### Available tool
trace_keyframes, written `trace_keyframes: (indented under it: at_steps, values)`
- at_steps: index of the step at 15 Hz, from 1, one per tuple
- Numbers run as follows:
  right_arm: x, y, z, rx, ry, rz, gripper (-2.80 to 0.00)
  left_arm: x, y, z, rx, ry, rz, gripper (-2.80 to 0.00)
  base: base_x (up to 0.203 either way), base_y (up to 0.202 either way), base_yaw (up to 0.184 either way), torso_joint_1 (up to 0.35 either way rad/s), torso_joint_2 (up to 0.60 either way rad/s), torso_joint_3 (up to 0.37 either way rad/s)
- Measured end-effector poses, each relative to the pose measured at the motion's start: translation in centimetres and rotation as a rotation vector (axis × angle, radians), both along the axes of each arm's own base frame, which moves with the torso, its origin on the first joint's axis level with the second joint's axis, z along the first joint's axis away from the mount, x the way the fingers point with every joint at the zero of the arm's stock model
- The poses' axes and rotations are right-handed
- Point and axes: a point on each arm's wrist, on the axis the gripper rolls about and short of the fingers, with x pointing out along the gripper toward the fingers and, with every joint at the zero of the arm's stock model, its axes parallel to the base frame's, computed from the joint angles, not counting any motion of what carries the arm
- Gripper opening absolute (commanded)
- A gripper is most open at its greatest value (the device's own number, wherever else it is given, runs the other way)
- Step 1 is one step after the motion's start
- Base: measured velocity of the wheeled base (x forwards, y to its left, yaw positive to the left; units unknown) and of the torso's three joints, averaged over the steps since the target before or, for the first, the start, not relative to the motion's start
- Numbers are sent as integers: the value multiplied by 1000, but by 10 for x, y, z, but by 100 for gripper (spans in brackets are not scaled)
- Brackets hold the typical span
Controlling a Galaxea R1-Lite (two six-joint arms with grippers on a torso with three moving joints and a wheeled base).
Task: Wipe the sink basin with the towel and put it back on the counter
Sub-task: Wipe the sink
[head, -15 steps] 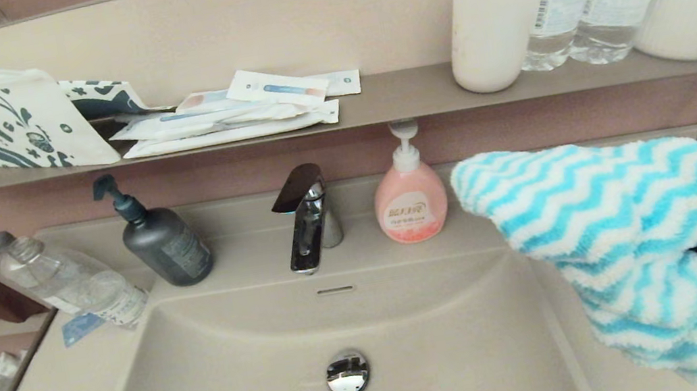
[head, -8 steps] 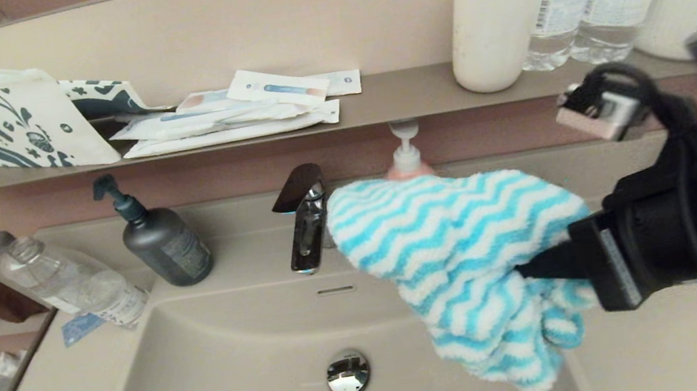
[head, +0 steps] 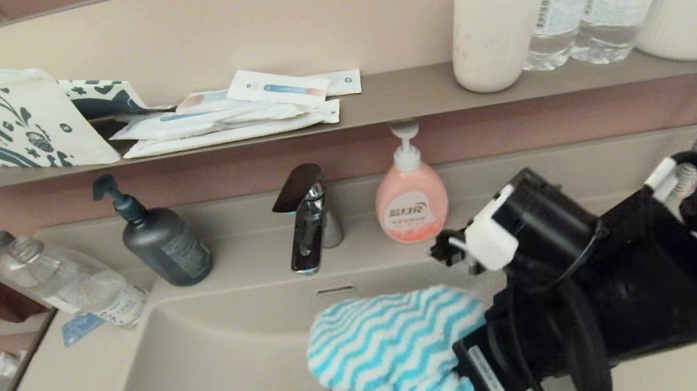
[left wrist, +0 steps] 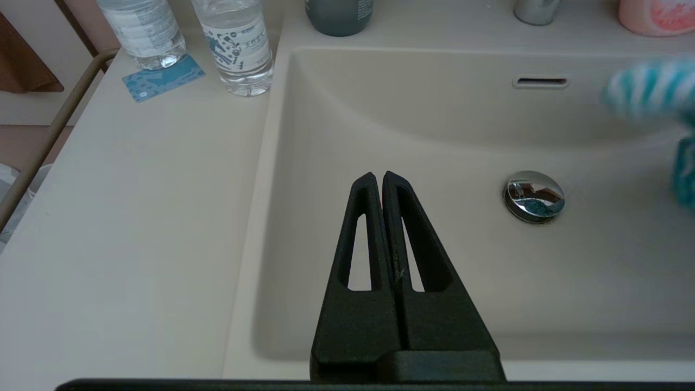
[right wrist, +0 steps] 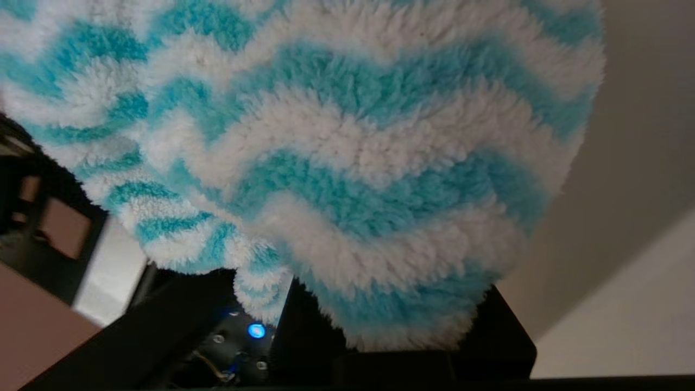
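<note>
- Beige sink basin (head: 224, 376) below a cluttered shelf (head: 377, 106).
- Right gripper (head: 475, 368) pinches the towel (head: 391, 353) over the drain.
- Left gripper (left wrist: 378, 179), fingers pressed together, hovers idle.
- Wiping well calls for steady downward pressure and broad strokes.

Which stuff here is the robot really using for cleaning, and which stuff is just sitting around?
Using: towel, sink basin, counter, right end effector holding the towel.

Just sitting: left end effector, faucet, pink soap bottle, dark pump bottle, cups, water bottles.
</note>
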Motion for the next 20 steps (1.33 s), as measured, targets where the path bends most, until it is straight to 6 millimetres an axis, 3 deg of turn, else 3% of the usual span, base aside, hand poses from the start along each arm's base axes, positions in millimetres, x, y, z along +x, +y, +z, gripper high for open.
trace_keyframes:
  at_steps: [6,20]
  values:
    - [-1,6,-46,-171,71,38,-280,0,0,0,0,0,0,-280,0,0,0,0,0,0]
    - [8,17,-96,-467,48,67,-280,0,0,0,0,0,0,-280,0,0,0,0,0,0]
